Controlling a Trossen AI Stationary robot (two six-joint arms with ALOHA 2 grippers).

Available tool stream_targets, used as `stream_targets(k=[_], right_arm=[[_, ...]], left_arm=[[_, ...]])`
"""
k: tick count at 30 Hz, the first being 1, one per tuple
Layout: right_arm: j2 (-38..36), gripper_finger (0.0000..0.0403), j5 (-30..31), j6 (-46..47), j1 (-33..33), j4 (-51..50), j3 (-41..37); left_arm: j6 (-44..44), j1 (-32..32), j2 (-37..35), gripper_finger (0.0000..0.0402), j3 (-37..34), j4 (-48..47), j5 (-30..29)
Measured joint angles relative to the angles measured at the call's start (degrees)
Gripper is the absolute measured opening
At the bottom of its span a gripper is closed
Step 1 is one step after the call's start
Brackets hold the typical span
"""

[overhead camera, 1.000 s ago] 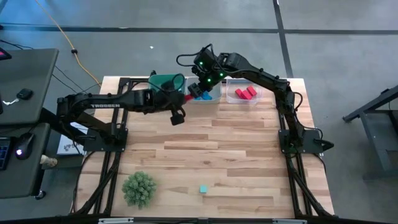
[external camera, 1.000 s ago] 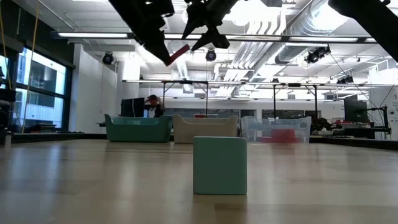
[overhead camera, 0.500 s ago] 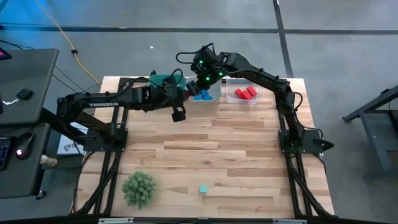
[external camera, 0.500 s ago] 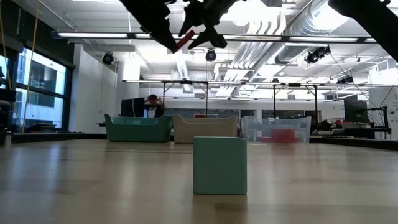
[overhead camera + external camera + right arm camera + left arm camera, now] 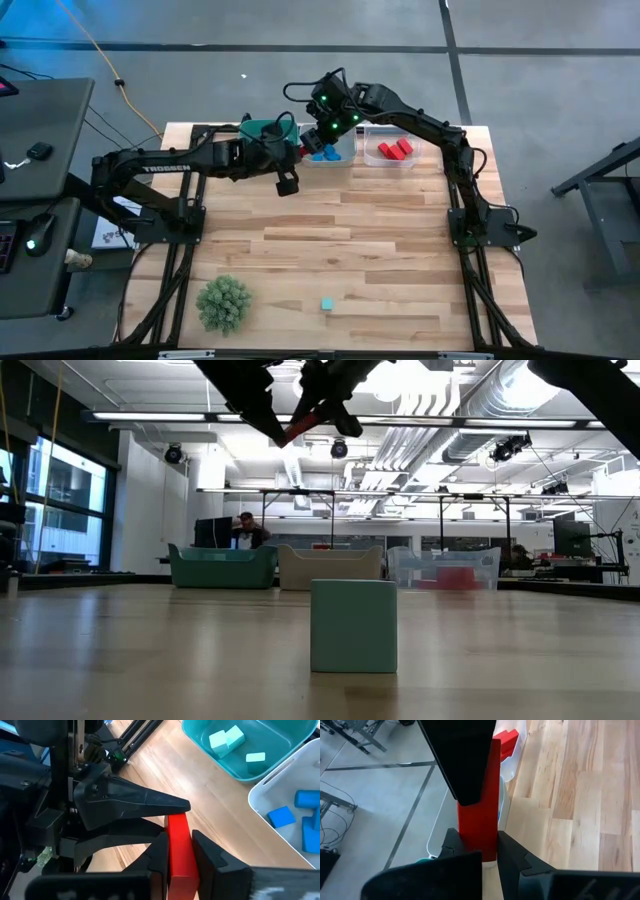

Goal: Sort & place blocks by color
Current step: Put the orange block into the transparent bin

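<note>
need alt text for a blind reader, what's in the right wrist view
A red bar is gripped at once by the right gripper and the left gripper above the wooden table. Beyond sit a teal bin with teal blocks and a white bin with blue blocks.

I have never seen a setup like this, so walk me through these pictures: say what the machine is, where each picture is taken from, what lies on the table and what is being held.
This is a robot with two dark arms at a wooden table, each ending in a two-finger gripper. One picture looks straight down, one looks level across the table top, and two come from cameras on the arms' wrists.

At the far edge stand three bins: a teal bin with teal blocks, a white bin with blue blocks and a clear bin with red blocks. Near the front lie a lone teal block and a green spiky ball.

Both grippers meet above the bins. The left gripper and right gripper each grip the same red bar, apparently passing it between them.
</note>
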Motion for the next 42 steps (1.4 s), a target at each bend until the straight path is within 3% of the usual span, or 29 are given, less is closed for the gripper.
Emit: stream_targets(k=[13, 17, 23, 30, 42], right_arm=[[0.0, 0.0038, 0.7, -0.5, 0.0, -0.5, 0.0], [0.0, 0.0038, 1.9, -1.5, 0.2, -2.5, 0.0], [0.0, 0.0038, 2.9, -1.6, 0.1, -4.3, -0.1], [0.0, 0.0038, 8.8, -3.5, 0.2, -10.6, -0.1], [0.0, 0.0038, 26.2, -10.5, 0.9, -23.0, 0.0]], left_arm=[[0.1, 0.0, 0.0, 0.0004, 0.0, 0.1, -1.4], [-0.5, 0.1, 0.1, 0.0028, 0.0, 0.1, 1.7], [-0.5, 0.2, 0.0, 0.0084, 0.0, -0.1, 1.5], [-0.5, 0.1, 0.0, 0.0130, 0.0, -0.1, -2.2], [-2.0, 0.2, 0.0, 0.0129, 0.0, -0.2, -3.3]])
